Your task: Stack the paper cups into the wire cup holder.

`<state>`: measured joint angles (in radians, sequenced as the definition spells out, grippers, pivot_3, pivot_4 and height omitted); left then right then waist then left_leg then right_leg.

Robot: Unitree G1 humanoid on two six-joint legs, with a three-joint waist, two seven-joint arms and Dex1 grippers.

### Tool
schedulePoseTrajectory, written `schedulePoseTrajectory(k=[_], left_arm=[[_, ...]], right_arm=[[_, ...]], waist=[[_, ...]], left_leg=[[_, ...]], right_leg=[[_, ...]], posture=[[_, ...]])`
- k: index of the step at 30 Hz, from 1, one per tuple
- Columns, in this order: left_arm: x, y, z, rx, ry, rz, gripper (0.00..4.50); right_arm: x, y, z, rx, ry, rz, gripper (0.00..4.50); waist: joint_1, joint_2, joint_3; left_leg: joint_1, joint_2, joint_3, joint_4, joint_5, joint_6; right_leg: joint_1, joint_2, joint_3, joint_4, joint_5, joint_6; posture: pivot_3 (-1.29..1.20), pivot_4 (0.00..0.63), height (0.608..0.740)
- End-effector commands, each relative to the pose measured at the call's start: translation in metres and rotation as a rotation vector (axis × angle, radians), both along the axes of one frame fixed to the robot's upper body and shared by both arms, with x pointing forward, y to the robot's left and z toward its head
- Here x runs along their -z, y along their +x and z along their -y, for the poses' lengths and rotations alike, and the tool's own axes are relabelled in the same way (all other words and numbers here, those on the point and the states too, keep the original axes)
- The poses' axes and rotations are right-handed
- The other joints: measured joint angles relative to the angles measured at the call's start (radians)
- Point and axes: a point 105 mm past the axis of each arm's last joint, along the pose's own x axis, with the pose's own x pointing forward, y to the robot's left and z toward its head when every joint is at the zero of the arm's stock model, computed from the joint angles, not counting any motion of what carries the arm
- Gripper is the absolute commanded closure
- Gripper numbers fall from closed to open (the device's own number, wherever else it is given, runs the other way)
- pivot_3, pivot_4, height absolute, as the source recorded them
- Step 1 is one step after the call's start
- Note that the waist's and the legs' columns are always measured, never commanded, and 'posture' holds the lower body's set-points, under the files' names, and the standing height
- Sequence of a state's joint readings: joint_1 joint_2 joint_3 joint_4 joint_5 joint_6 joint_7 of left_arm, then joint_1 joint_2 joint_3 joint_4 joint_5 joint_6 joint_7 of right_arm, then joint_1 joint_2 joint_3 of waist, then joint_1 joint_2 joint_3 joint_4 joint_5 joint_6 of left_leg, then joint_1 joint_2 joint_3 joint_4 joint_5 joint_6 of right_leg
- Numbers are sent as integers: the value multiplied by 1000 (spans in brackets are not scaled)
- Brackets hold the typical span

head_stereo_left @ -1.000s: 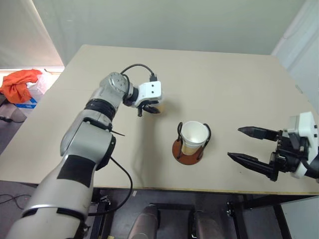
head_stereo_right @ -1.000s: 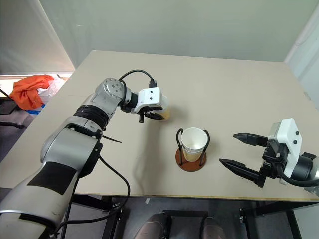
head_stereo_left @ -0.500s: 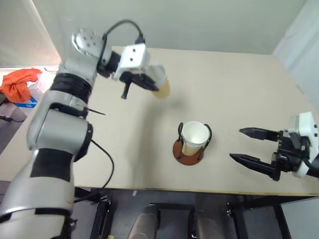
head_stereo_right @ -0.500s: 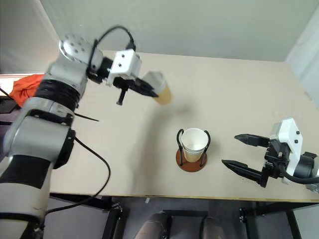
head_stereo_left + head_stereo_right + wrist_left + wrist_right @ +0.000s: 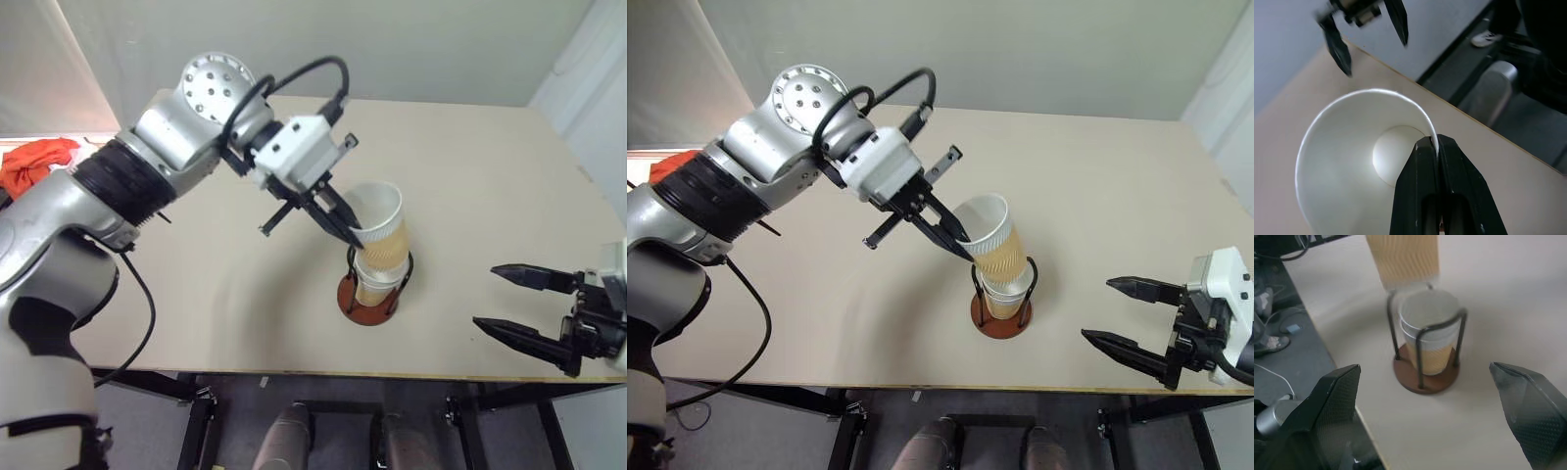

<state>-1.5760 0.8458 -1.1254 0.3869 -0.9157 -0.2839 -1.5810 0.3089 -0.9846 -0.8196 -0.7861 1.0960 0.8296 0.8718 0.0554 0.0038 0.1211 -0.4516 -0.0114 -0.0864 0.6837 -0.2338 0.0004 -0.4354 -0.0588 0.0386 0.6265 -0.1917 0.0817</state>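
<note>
Swung inward, left claw (image 5: 958, 242) pinching a paper cup (image 5: 991, 233) above the wire cup holder (image 5: 1002, 305); right claw (image 5: 1122, 315) gapes near the table (image 5: 1117, 176) edge.

We see the held paper cup (image 5: 1403, 259) cut off by the picture's edge in the right wrist view, its rim out of sight above the wire cup holder (image 5: 1426, 352). The cups (image 5: 1431, 335) nested in that holder hide each other's walls, but we can count two by their rims. Left of the holder, the orange cloth (image 5: 34, 164) is cut by the edge.
</note>
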Motion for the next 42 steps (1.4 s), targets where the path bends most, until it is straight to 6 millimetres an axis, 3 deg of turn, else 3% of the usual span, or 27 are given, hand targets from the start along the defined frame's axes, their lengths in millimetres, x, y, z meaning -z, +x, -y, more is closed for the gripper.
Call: schedulePoseTrajectory(k=[1, 10, 16, 19, 25, 28, 30, 33, 36, 39, 42], left_arm=[[-1, 5, 7, 52, 47, 81, 4463], [18, 18, 13, 69, 122, 146, 4463], [19, 23, 17, 55, 114, 154, 4463], [17, 26, 19, 44, 101, 157, 3849], [4, 36, 27, -13, 11, 175, 1887], [-9, 44, 30, -82, -45, 170, 1887], [-19, 50, 11, -168, -81, 150, 1887], [-28, 56, -34, -346, -139, 66, 1887], [-25, 50, -87, -513, -176, -43, 1887], [-23, 43, -141, -721, -248, -145, 1887], [-17, 29, -178, -880, -330, -204, 1887]], right_arm=[[-7, -4, 0, 24, -10, 43, 29], [-3, -7, -2, 75, -4, 52, 29], [-3, -6, -3, 77, 0, 53, 29], [-3, -5, -3, 73, 2, 53, 29], [-5, 4, -8, 9, 15, 42, 29], [-5, 13, -7, -33, 14, 31, 29], [-7, 28, -9, -89, 17, 31, 29], [-7, 50, -14, -177, 19, 31, 29], [-6, 65, -17, -255, 10, 13, 29], [-9, 84, -6, -277, -2, 7, 29], [-9, 96, 3, -291, 9, 1, 29]], waist=[[1, 0, 0], [0, 0, 0], [1, 0, 0], [2, 0, 0], [1, 0, 0], [1, 0, 0], [-1, 0, 0], [-30, 2, 0], [-45, 5, -2], [-42, 7, -2], [-38, 6, -2]], left_leg=[[0, 0, 0, 1, 0, 1], [1, 0, -2, 2, -2, 7], [0, 0, -2, 2, 0, 5], [-1, -1, -2, 2, 0, 3], [-1, -1, -2, 1, 0, 0], [-2, -1, -2, 2, 0, 0], [-1, -1, -1, 1, 1, 0], [0, 1, 3, -1, 1, -1], [2, 4, 9, -2, 6, -3], [0, 5, 7, -2, 7, -3], [-3, 5, 4, -3, 7, -3]], right_leg=[[1, 0, 0, 0, 0, -2], [2, 1, 0, 0, 2, -5], [2, 1, 0, -1, 1, -3], [2, 1, 0, -1, 0, -1], [2, 1, 0, -1, 0, 2], [2, 0, 0, -2, 1, 3], [2, 1, 0, -2, 0, 3], [0, 1, 1, -2, 1, 3], [-2, 5, -5, 0, -1, 4], [-6, 7, -3, 2, 0, 1], [-10, 5, 0, 1, 0, -3]], posture=[[0, 150, 740], [0, 150, 740], [0, 150, 740], [0, 150, 740], [0, 150, 740], [0, 150, 740], [0, 150, 740], [0, 150, 740], [0, 150, 740], [0, 150, 740], [0, 150, 740]])
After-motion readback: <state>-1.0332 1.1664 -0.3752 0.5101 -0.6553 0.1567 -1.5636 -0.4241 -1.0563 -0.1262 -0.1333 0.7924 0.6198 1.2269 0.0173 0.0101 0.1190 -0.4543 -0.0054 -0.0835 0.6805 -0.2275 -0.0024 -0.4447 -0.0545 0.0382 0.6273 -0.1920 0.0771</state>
